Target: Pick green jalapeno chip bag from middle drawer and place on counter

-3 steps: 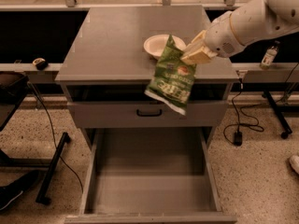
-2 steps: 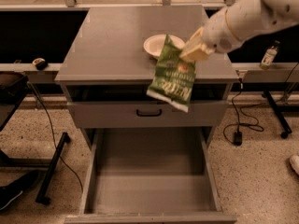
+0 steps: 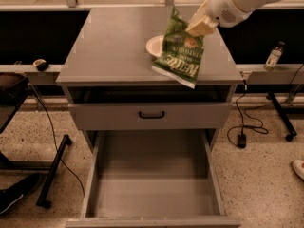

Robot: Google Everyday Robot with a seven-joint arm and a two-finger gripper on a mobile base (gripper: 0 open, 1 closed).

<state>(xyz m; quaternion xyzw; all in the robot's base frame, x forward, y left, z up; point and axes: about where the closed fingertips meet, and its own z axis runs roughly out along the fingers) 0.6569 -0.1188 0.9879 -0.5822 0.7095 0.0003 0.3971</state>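
Though partly hiding white bowl (image 3: 154, 45) on worktop (image 3: 109, 42), hangs tilted, crinkled, white lettering showing: green jalapeno chip bag (image 3: 179, 57), top clamped in pincer (image 3: 199, 26).

Robot test lab or workshop, not a home. Speckled terrazzo floor (image 3: 259, 184); loose power cable (image 3: 236, 120) running to an adapter brick (image 3: 242, 140); black equipment stand leg (image 3: 54, 167). Plain grey cabinet, white bowl on the counter. Gripper (image 3: 199, 26) hangs above the counter's right half, clamped on the green jalapeno chip bag (image 3: 179, 56).
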